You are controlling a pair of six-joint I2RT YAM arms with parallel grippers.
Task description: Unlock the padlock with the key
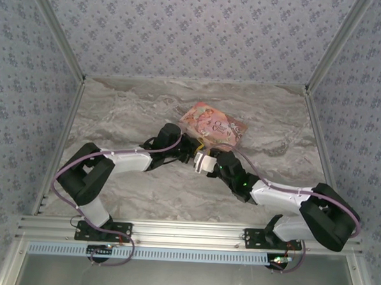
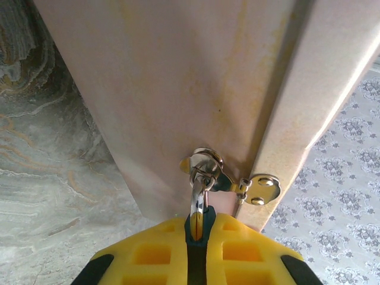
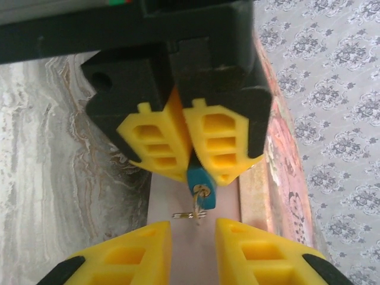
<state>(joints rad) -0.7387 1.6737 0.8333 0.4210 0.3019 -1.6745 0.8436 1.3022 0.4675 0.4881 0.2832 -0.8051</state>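
Firmly, left fingers (image 3: pixel 219 139) clamp padlock (image 3: pixel 196 180), teal body in right-wrist view, right fingers (image 3: pixel 264 255) spread.

The left end effector (image 2: pixel 200 230) grips the padlock (image 2: pixel 198 208), hooked through the box latch (image 2: pixel 205 163).

One padlock (image 3: pixel 198 185), one key (image 3: pixel 190 215), one pink box (image 1: pixel 212 126) — two arms, left arm (image 1: pixel 129 160), right arm (image 1: pixel 274 193)

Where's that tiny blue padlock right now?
In the right wrist view, the padlock is clamped in the left gripper, directly in front of the open right gripper, beside the pink box.
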